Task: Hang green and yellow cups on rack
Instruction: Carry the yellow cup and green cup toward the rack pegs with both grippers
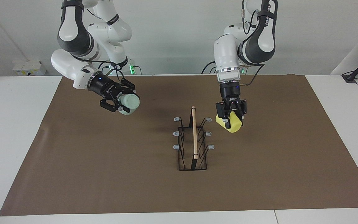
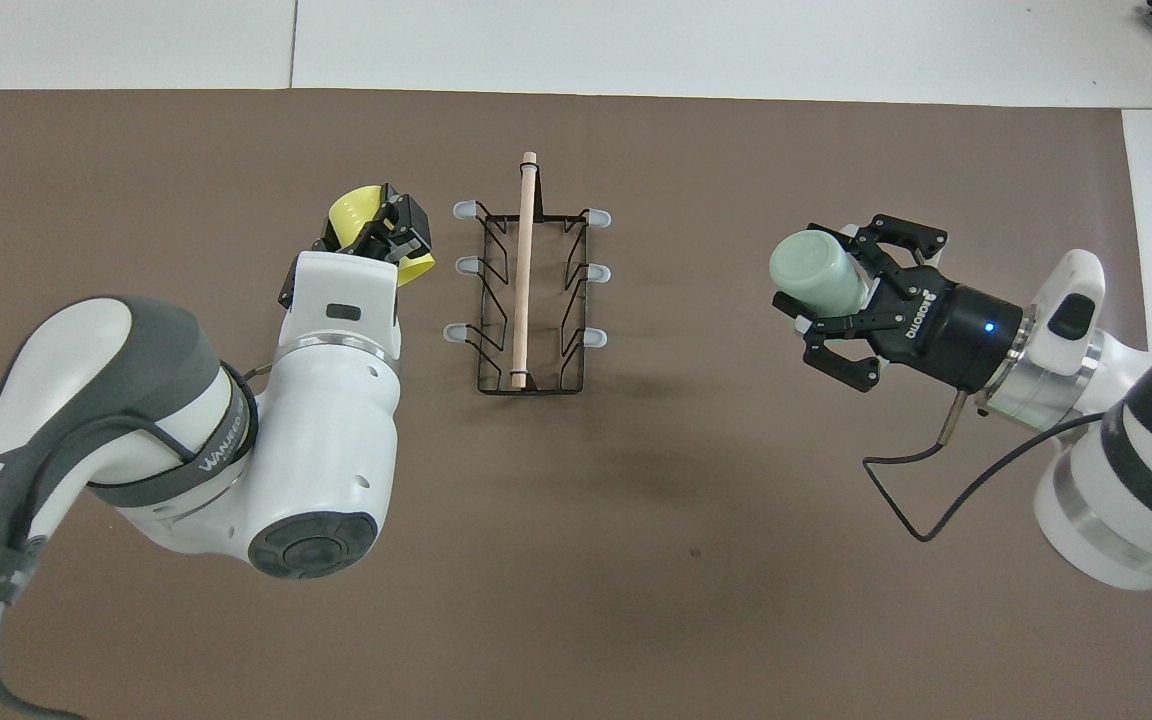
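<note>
The black wire rack (image 1: 194,133) with a wooden rod and grey-tipped prongs stands mid-mat; it also shows in the overhead view (image 2: 524,270). My left gripper (image 1: 231,119) is shut on the yellow cup (image 1: 234,125), tilted, held well above the mat close beside the rack's prongs on the left arm's side. In the overhead view this gripper (image 2: 383,236) and yellow cup (image 2: 351,210) show too. My right gripper (image 1: 121,102) is shut on the mint green cup (image 1: 130,103), held on its side in the air over the mat, well apart from the rack; the overhead view shows this gripper (image 2: 841,300) and green cup (image 2: 814,275).
A brown mat (image 1: 104,174) covers most of the white table (image 1: 17,124). A black cable (image 2: 921,500) hangs from the right wrist. All six prongs of the rack are bare.
</note>
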Available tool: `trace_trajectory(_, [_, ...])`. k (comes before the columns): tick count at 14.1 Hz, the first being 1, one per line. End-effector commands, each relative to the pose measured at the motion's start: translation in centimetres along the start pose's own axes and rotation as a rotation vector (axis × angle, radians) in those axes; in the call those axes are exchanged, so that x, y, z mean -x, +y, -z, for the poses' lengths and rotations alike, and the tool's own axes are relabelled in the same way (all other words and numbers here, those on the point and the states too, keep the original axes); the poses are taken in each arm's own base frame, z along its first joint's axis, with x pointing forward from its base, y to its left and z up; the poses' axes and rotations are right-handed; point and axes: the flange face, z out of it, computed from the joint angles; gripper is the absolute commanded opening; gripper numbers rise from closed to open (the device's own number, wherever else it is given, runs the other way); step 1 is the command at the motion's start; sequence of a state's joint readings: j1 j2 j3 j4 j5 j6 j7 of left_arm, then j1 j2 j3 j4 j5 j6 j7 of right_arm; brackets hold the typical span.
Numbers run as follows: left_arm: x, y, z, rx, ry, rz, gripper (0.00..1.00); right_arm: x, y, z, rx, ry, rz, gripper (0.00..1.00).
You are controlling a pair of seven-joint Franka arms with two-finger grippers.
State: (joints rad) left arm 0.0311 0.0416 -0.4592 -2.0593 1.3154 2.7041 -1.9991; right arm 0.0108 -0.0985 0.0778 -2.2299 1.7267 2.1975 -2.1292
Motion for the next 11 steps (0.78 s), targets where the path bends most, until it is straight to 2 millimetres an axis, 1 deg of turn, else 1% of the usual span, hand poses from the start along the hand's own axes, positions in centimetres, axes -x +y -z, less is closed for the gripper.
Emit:
trace_trajectory(1, [2.0, -0.3, 1.0, -0.028, 0.077, -0.008, 0.0, 1.2, -2.8, -2.2, 0.028, 0.098, -0.006, 0.26])
trace_trajectory(2, [2.7, -0.2, 1.3, -0.015, 0.09, 0.003, 0.0, 1.8, -4.4, -3.8, 0.034, 0.138, -0.039, 0.26])
trace_trajectory(4, [3.3, -0.2, 1.5, -0.031, 0.123, 0.003, 0.0, 2.8, -6.7, -6.6, 0.073, 0.214, -0.063, 0.26])
trace_trajectory(6, [4.8, 0.0, 1.6, -0.037, 0.133, -0.014, 0.0, 3.8, -7.7, -8.2, 0.09, 0.239, -0.064, 0.26])
trace_trajectory(8, [5.5, 0.0, 1.5, -0.03, 0.171, 0.007, 0.0, 5.8, -7.9, -9.5, 0.116, 0.273, -0.054, 0.26])
trace_trajectory(9, [5.9, -0.2, 1.3, -0.031, 0.169, 0.006, 0.0, 6.2, -8.1, -9.9, 0.121, 0.278, -0.057, 0.26])
trace_trajectory(10, [6.0, -0.3, 1.3, -0.039, 0.181, 0.004, 0.0, 6.3, -8.9, -10.6, 0.108, 0.278, -0.065, 0.26])
trace_trajectory(11, [6.2, -0.2, 1.2, -0.038, 0.186, 0.002, 0.0, 6.9, -9.0, -11.0, 0.122, 0.286, -0.073, 0.26])
